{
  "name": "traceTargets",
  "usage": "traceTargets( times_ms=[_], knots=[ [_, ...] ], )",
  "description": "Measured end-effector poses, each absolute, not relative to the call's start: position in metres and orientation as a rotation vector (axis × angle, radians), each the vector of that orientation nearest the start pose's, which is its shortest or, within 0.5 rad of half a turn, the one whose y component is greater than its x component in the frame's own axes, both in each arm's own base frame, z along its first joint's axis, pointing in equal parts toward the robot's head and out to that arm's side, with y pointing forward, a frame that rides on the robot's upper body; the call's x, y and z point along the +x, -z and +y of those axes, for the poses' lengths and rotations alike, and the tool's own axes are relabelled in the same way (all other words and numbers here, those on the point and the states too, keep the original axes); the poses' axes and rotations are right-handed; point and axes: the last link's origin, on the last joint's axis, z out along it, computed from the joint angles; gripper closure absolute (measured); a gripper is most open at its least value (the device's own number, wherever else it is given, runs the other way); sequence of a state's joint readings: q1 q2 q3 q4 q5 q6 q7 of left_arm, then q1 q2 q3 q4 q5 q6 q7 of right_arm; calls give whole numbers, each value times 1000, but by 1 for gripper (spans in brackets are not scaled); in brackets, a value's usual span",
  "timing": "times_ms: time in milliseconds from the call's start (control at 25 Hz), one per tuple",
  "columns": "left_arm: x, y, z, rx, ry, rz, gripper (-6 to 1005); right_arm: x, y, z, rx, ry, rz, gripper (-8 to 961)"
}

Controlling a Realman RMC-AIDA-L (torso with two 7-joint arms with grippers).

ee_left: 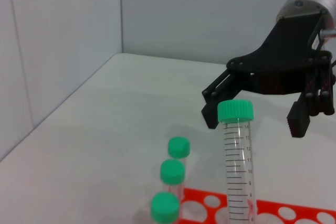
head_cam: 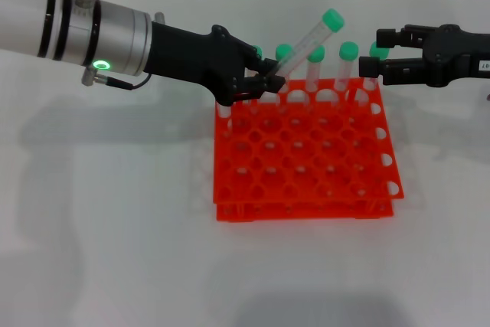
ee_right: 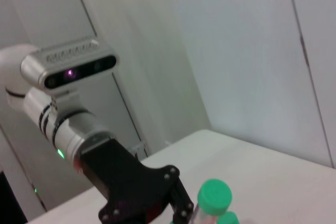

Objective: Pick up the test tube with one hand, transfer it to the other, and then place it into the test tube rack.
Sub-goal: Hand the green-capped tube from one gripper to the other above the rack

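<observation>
Rack point(head_cam: 305, 157) sits nearest on the surface. Above its far edge, left pincer point(head_cam: 269, 80) grips the test tube point(head_cam: 310, 40) near its base, tilted, cap toward right pincer point(head_cam: 380, 55), jaws nearly closed. Handover stage; next, right pincer must close on the capped end.

The robot's left arm, silver-white with a glowing green ring, reaches in from the left at the far side of the scene. Its black left claw point(head_cam: 269, 78) is clamped tight, fingers pointing right. The right arm enters from the right, its black right claw point(head_cam: 385, 55) with fingers spread, pointing left toward the other.
</observation>
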State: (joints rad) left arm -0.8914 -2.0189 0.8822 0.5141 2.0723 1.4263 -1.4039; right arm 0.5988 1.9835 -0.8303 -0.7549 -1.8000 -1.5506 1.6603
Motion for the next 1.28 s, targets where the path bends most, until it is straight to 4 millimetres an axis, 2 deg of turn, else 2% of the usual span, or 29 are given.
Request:
traceTargets(
  times_ms=[440,640,960,1280],
  knots=[
    [-162,34,396,-3003,434,-182,785,220,-33,361,-2586,-1080,724,89],
    [-161,36,395,-3003,439,-159,784,222,-27,359,-2542,-1160,727,92],
    [-159,38,396,-2993,441,-156,782,213,-5,358,-2485,-1287,664,96],
    [-157,39,398,-2984,446,-151,780,213,8,357,-2404,-1337,617,101]
  ],
)
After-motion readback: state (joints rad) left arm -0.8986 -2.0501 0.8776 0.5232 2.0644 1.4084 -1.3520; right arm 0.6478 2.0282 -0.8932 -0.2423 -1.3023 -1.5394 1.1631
